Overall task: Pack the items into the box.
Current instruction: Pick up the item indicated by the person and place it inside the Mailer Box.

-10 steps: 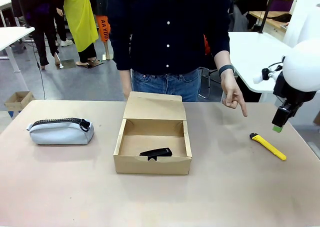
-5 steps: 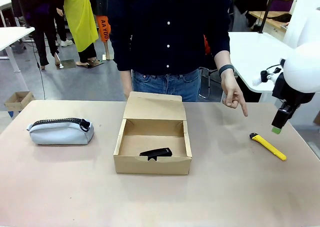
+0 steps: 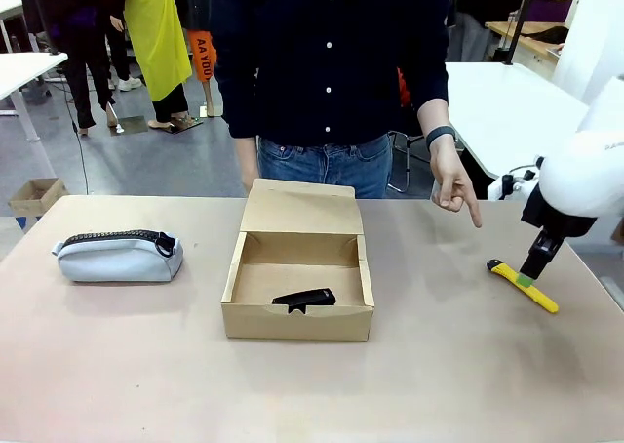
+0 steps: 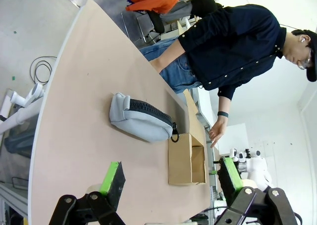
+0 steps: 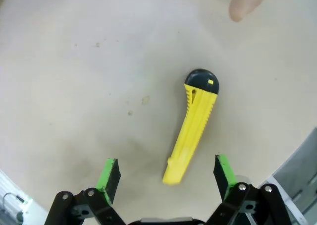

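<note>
The yellow-and-black utility knife (image 3: 523,286) is seen lying flat on the table (image 3: 439,384) at the robot's right, well apart from the cardboard box (image 3: 297,321). The step in hand is judged to be the pickup of this knife. The right gripper (image 5: 166,175) is held low over it, jaws spread wide and straddling its yellow tail end; contact cannot be made out. A short descent is called for, then a closing across the slim body.

The black stapler-like tool (image 3: 304,298) is already lodged in the box, while the grey-blue pouch (image 3: 117,258) lies left of it. A person's hand (image 3: 453,184) is pointed towards the knife. The left gripper (image 4: 169,178) is held open, off the table.
</note>
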